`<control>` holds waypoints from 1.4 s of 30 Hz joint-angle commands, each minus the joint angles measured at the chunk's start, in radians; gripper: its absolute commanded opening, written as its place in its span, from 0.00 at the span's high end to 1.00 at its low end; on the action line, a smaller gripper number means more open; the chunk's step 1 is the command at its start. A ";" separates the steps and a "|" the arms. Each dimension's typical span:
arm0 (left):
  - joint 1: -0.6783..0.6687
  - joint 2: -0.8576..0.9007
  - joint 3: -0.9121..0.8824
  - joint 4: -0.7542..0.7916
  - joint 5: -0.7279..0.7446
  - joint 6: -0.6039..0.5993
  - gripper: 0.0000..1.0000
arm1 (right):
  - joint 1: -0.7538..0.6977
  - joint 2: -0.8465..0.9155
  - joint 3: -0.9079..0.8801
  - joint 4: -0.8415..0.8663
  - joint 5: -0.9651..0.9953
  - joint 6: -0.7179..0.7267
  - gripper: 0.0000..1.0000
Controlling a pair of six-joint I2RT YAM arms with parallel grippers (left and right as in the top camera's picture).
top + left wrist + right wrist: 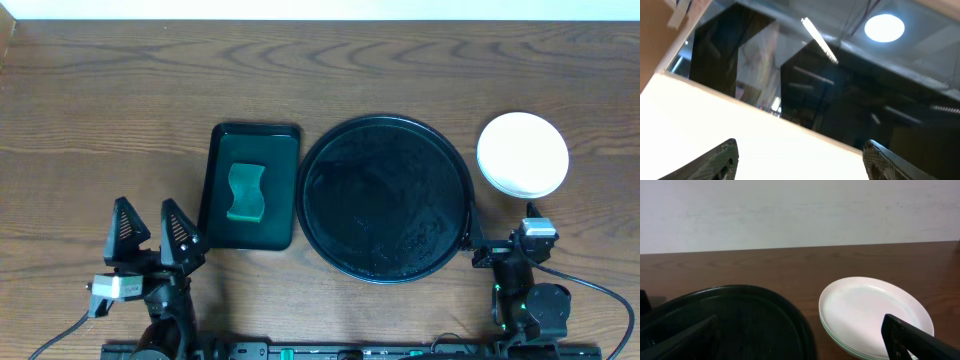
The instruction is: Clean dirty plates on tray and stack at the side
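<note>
Left gripper (147, 207) and right gripper (800, 325) stand spread and empty; the plates (523, 153) lie stacked beside the bare tray (385, 200), so the task seems done.

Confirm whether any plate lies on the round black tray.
No. The overhead view shows the black tray holding nothing, and the plates sit stacked beside its right edge.

— Where is the tray (385, 198) found?
— It is laid flat at the middle of the table (100, 100): round, black, glossy, low-rimmed.
— And the plates (523, 153)?
— They are stacked just beside its far right edge, small, round and white, the top face seen clean.
</note>
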State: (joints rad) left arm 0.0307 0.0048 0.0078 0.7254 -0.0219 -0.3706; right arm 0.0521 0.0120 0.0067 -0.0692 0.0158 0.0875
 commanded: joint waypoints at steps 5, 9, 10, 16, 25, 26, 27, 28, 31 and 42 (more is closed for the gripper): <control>-0.004 -0.003 -0.004 -0.258 0.014 -0.008 0.20 | 0.008 -0.002 -0.001 -0.003 0.006 0.009 0.01; -0.004 -0.003 -0.004 -0.428 0.013 -0.008 0.21 | 0.008 -0.002 -0.001 -0.003 0.006 0.009 0.01; -0.004 -0.003 -0.004 -0.465 0.013 -0.008 0.20 | 0.008 -0.002 -0.001 -0.003 0.006 0.009 0.01; -0.004 -0.003 -0.004 -0.629 0.014 -0.008 0.20 | 0.008 -0.002 -0.001 -0.003 0.006 0.009 0.01; -0.004 -0.003 -0.004 -0.796 0.045 0.108 0.20 | 0.008 -0.002 -0.001 -0.003 0.006 0.009 0.01; -0.004 -0.003 -0.004 -0.796 0.053 0.120 0.20 | 0.008 -0.002 -0.001 -0.003 0.006 0.009 0.01; -0.004 -0.003 -0.004 -0.795 0.066 0.136 0.20 | 0.008 -0.002 -0.001 -0.003 0.006 0.009 0.01; -0.004 -0.003 -0.004 -0.792 0.085 0.154 0.20 | 0.008 -0.002 -0.001 -0.003 0.006 0.009 0.01; -0.004 -0.003 -0.004 -0.785 0.152 0.227 0.20 | 0.008 -0.002 -0.001 -0.003 0.006 0.009 0.01; -0.004 -0.003 -0.004 -0.774 0.274 0.412 0.20 | 0.008 -0.002 -0.001 -0.003 0.006 0.009 0.01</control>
State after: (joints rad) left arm 0.0299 0.0071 0.0147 -0.0093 0.1772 -0.0162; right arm 0.0521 0.0128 0.0067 -0.0696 0.0158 0.0875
